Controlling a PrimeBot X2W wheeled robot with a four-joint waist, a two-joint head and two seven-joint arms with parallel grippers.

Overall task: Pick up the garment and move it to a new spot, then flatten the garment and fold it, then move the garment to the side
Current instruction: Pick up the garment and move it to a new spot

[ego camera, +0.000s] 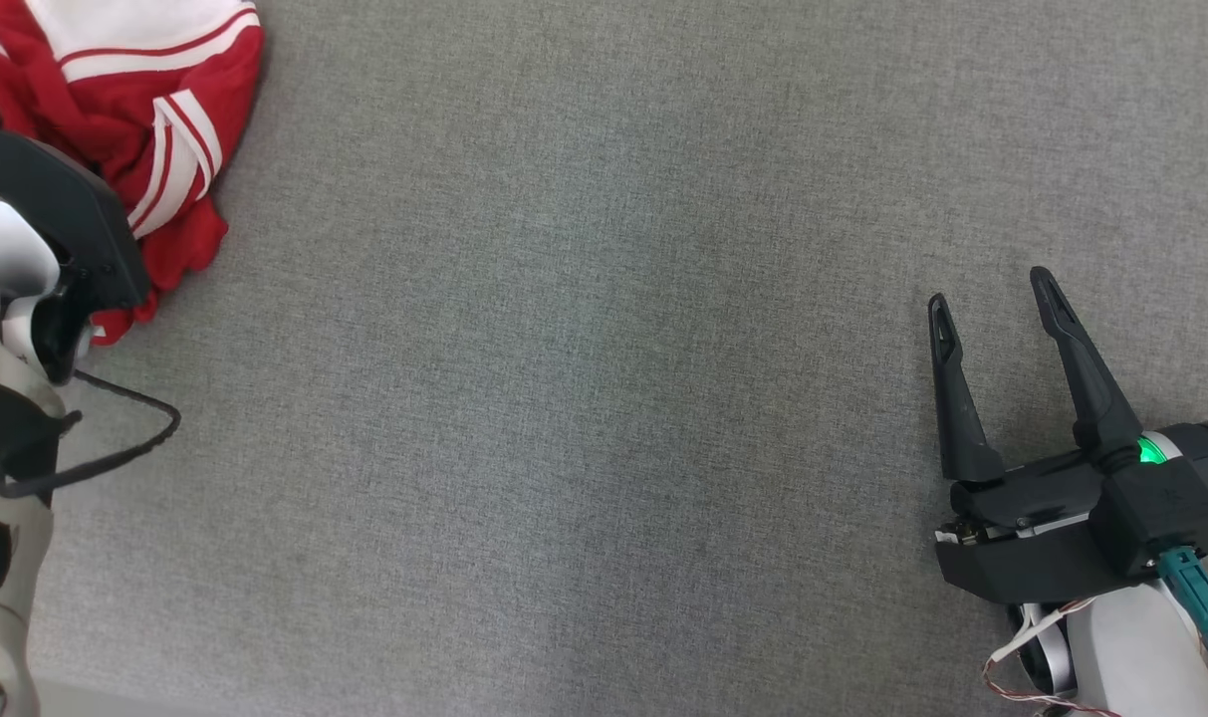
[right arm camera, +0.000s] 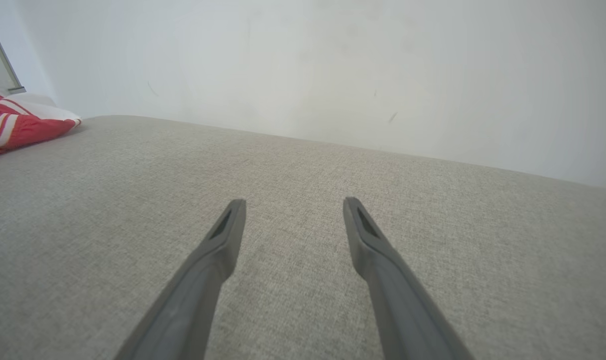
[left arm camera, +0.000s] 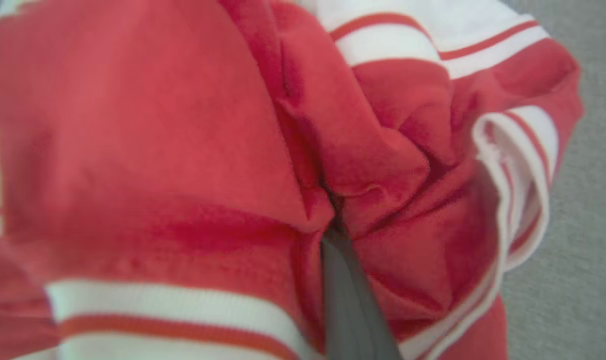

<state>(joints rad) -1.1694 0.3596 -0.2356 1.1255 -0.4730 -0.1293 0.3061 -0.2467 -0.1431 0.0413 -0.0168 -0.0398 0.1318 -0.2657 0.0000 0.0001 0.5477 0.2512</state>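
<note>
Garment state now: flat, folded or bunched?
Bunched, not flat or folded: the garment lies in a crumpled heap, deep creases showing in the left wrist view.

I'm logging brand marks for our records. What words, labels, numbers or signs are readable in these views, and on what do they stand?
None: no text can be read in any view.
The garment has red and white stripes, with no print or tag showing.
The right gripper carries a green light, with no legible lettering.
The grey surface and the wall are blank.
</note>
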